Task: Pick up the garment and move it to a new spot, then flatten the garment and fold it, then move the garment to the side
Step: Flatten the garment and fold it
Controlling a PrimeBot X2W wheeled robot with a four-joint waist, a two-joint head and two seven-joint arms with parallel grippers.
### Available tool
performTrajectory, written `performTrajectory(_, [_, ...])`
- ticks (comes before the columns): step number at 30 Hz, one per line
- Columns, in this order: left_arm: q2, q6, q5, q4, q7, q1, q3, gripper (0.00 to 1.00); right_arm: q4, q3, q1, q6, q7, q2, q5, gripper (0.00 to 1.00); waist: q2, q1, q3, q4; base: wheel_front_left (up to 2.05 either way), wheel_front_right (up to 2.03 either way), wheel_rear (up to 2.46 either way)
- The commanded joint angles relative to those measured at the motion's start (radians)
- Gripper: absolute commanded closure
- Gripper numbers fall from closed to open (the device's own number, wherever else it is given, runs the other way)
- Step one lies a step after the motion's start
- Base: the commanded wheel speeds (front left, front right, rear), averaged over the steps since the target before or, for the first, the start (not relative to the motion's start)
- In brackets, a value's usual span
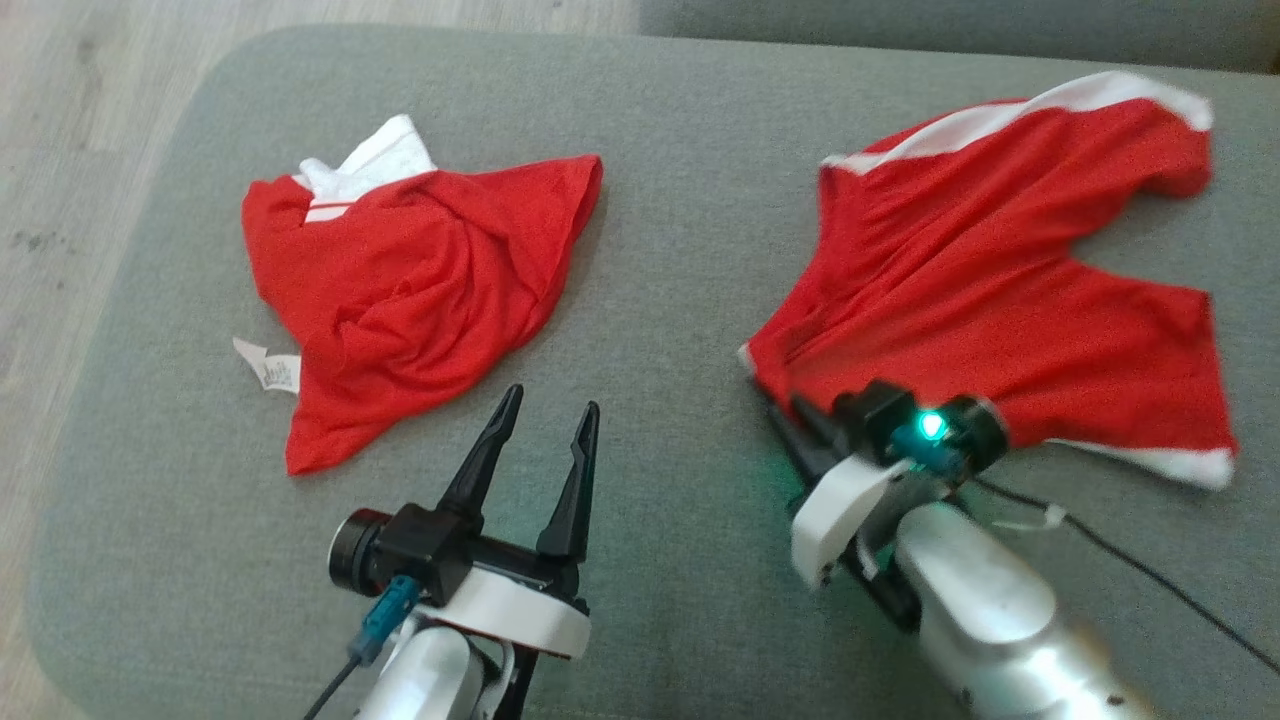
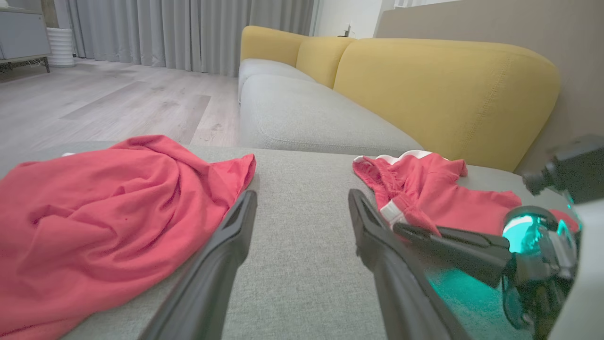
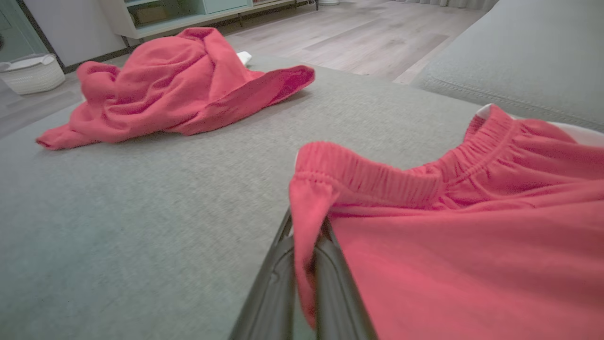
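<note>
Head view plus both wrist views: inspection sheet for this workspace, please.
Surface: grey fabric cushion, bare between the garments.
Job's things: red shorts with white trim, spread at the right.
Clutter: crumpled red shirt at the left, white label sticking out.
Hands: left hand open, over the cushion between the garments; right hand shut on the shorts' waistband corner.
Cables: black cable runs from the right wrist across the cushion.
Surroundings: yellow sofa backs, wood floor, grey curtains, white basket.

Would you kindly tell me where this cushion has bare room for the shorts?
Free: the middle strip of cushion between red shirt and red shorts, and its near left corner. Crowded: the right, under shorts and right gripper; left gripper hovers near-middle.
</note>
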Motion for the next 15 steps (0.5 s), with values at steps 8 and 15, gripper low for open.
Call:
performTrajectory(8, [0.001,0.005,0.013,-0.025,-0.012,-0.011,0.044,0.00,-0.069,0.104,0.011,0.007,0.010,0.017,0.111,0.00,0.0000,0.0000,-0.038,-0.033,0.00,0.00,0.00])
performTrajectory(15, [0.001,0.005,0.027,-0.033,-0.012,0.005,0.072,0.00,-0.158,-0.045,0.050,0.007,-0.015,-0.019,0.124,0.00,0.0000,0.0000,-0.067,-0.076,0.00,0.00,0.00])
